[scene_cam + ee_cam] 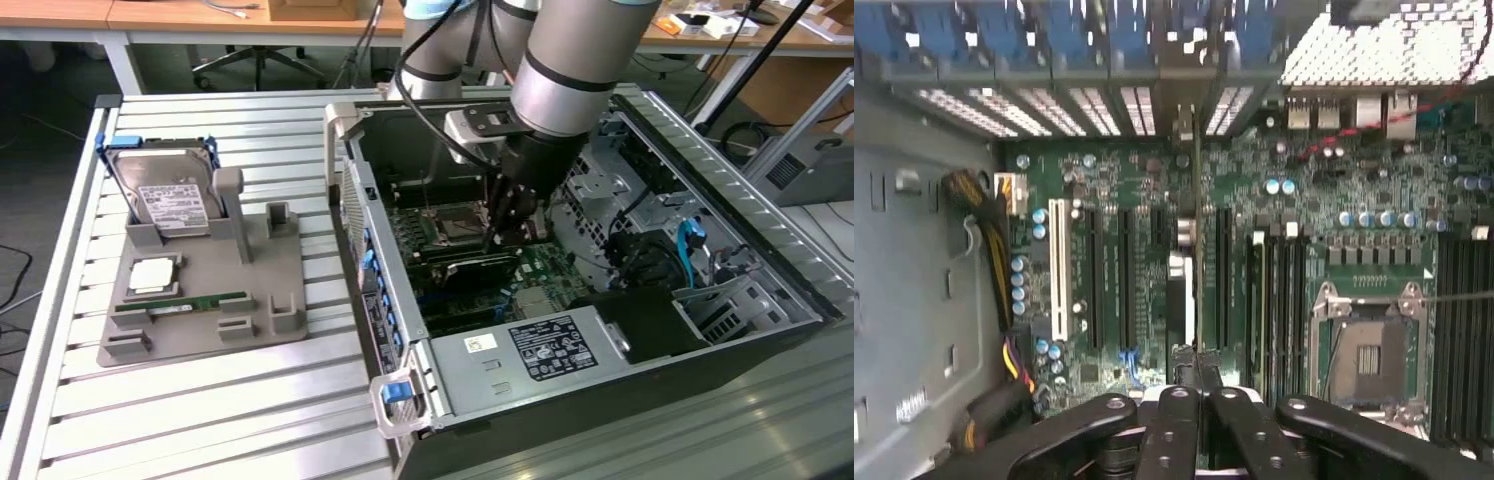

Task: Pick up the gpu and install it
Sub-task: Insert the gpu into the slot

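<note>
In the exterior view I see my hand (511, 232) lowered inside the open computer case (747, 330), the gpu (467, 268) standing on edge over the motherboard (534, 275). In the wrist view, the fingers (1176, 420) are clenched on the gpu's (1195, 250) thin edge, above the expansion slots (1124, 280).

The arm reaches down into the open computer case (587, 300), which lies on its side on a slatted table (200, 420). The gripper (511, 232) is closed on the top edge of the gpu (470, 272), a dark card that stands on edge over the green motherboard (541, 275). On the exterior view's left, a grey holder (274, 300) carries a hard drive (167, 195), a processor (151, 275) and a memory stick (180, 303).
</note>
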`<action>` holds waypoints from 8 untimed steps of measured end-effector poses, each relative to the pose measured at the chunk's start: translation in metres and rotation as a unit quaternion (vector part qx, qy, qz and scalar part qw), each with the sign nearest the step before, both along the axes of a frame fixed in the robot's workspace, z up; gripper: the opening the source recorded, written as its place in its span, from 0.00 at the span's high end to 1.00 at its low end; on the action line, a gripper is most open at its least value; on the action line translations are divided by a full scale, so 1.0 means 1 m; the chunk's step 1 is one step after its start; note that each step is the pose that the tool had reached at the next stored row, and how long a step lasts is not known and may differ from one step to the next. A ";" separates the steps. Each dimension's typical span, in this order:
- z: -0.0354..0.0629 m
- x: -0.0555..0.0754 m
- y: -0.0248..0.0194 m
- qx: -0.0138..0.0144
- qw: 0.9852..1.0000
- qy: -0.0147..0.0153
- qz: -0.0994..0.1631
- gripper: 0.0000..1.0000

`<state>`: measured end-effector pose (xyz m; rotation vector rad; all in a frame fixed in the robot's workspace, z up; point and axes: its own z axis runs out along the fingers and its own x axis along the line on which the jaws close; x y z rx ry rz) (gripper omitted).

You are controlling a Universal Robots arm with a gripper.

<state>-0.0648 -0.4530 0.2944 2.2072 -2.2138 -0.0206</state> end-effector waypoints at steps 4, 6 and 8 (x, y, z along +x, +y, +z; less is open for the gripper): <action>-0.0009 0.018 0.0000 0.000 1.000 0.007 0.001 0.89; -0.0009 0.019 -0.0001 0.000 1.000 0.008 0.001 0.89; -0.0009 0.019 0.0000 0.000 1.000 0.008 0.001 0.89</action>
